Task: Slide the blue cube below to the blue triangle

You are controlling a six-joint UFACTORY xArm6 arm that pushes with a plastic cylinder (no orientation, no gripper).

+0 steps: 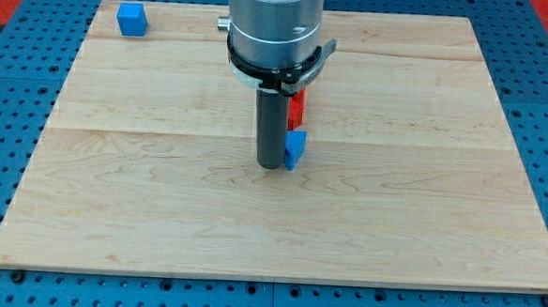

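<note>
Red block (298, 108) half-hidden behind rod (274, 125)

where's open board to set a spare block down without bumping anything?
Free: the view's whole bottom half below my tip, the right side out to the wooden board edge, and the left-middle stretch under the blue cube. Crowded: the centre, where my tip touches the blue triangle with a red block just behind.

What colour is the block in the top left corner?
Blue: the blue cube, clear in the camera view.
</note>
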